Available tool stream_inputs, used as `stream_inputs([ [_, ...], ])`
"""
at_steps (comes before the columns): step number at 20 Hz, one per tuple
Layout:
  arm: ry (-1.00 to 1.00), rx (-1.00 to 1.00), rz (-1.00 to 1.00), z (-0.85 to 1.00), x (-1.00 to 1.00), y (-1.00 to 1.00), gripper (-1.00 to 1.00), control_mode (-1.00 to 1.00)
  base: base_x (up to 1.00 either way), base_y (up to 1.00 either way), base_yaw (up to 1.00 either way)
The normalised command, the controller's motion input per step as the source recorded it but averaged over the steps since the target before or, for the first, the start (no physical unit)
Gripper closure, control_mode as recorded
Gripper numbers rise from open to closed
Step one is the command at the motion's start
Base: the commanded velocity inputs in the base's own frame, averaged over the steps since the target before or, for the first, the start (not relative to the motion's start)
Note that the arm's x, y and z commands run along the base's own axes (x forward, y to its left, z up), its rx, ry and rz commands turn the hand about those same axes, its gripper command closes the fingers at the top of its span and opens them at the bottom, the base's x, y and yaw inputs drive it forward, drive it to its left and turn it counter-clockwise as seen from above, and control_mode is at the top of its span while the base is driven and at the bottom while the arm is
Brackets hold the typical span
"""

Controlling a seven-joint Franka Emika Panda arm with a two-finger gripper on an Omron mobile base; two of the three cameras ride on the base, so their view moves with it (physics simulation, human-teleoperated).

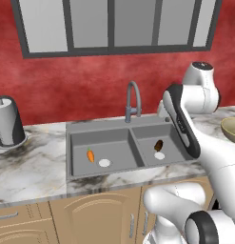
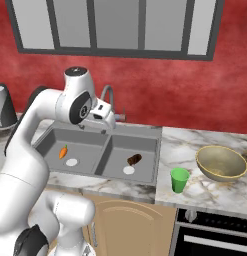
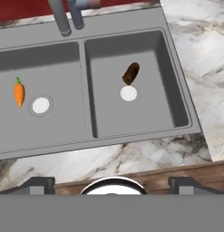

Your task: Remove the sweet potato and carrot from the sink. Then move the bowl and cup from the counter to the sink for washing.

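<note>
The grey double-basin metal sink [image 1: 102, 129] is set into the white-grey marble surface [image 1: 33, 167] with dark veins, above tan wooden cabinets [image 1: 90, 217]. A curved grey faucet [image 1: 132, 100] rises at the sink's back edge, over the divider between the two basins.

The small bright orange tapered carrot [image 1: 90, 155] with a tiny green top is seen lying on the floor of the left basin, just beside that basin's white round drain [image 1: 104, 162] and apart from it. The small dark brown, stubby oblong sweet potato [image 1: 159, 145] lies in the right basin, its lower end at the edge of that basin's white drain [image 1: 159, 155]; whether the two touch cannot be told.

On the surface to the right of the sink, the small bright green tapered cup [image 2: 179, 179] stands upright near the front edge, just beside the sink's right rim. The wide round olive-tan bowl [image 2: 221, 163] with a shiny yellowish rim sits farther right, apart from the cup.

A grey and white appliance [image 1: 8, 121] stands at the back of the surface, well to the left of the sink.

The end effector [image 3: 111, 183] is held above the front edge of the surface, looking down over both basins. Its fingers are spread wide and nothing is grasped.
</note>
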Motion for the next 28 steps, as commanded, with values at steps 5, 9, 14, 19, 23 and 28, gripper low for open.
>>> stream_inputs([
  [5, 0.00, 0.00, -0.07, -0.18, 0.00, -0.15, -1.00, -1.00, 0.00, 0.00, 0.00],
  [9, 0.00, 0.00, -0.06, -0.17, 0.00, -0.17, -1.00, -1.00, 0.00, 0.00, 0.00],
  [14, 0.00, 0.00, -0.01, -0.18, 0.00, -0.19, -1.00, -1.00, 0.00, 0.00, 0.00],
  [19, 0.01, 0.00, 0.00, -0.18, 0.02, -0.17, -1.00, -1.00, 0.00, 0.00, 0.00],
  [23, 0.00, 0.02, 0.00, -0.19, 0.04, -0.14, -1.00, -1.00, 0.00, 0.00, 0.00],
  [28, 0.00, 0.03, 0.00, -0.20, 0.06, -0.16, -1.00, -1.00, 0.00, 0.00, 0.00],
])
